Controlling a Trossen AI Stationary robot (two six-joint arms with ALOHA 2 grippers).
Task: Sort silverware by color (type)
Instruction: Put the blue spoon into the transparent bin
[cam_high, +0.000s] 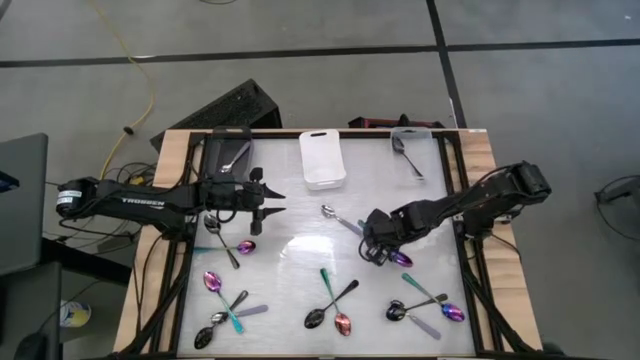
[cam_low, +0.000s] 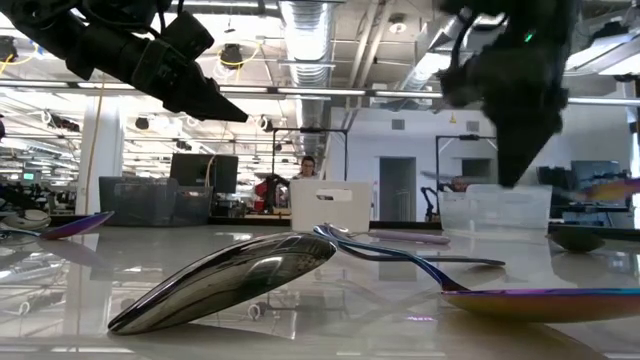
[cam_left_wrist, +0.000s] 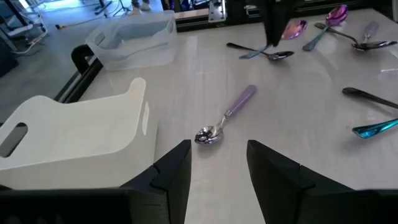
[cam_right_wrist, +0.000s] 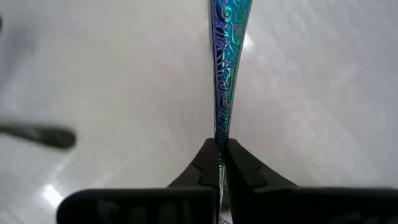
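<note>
Two dark arms reach over a glossy pale worktop (cam_high: 300, 262) framed by a wooden border, seen from above against a grey floor crossed by dark lines. The right hand (cam_high: 378, 254), right of the frame's centre, is pinched shut on the teal handle of an iridescent spoon (cam_right_wrist: 224, 68); the right wrist view shows both fingers (cam_right_wrist: 202, 169) meeting on that embossed handle. The left hand (cam_high: 272, 203), left of centre, hangs with its fingers parted and grips nothing; ahead of it in its wrist view lies a silver spoon (cam_left_wrist: 225, 118) with a pale lilac handle. The remaining spoons (cam_high: 330, 305) lie scattered along the lower part of the overhead frame, black, silver and purple-pink mixed together. Three bins line the upper edge: a dark bin (cam_high: 229, 155) at left with a spoon inside, a white bin (cam_high: 322, 160) at centre, and a clear bin (cam_high: 415, 152) at right with a spoon inside. The low view looks across the reflective surface into a large hall with ceiling ducts and striplights, where a person (cam_low: 307, 168) sits far behind.
</note>
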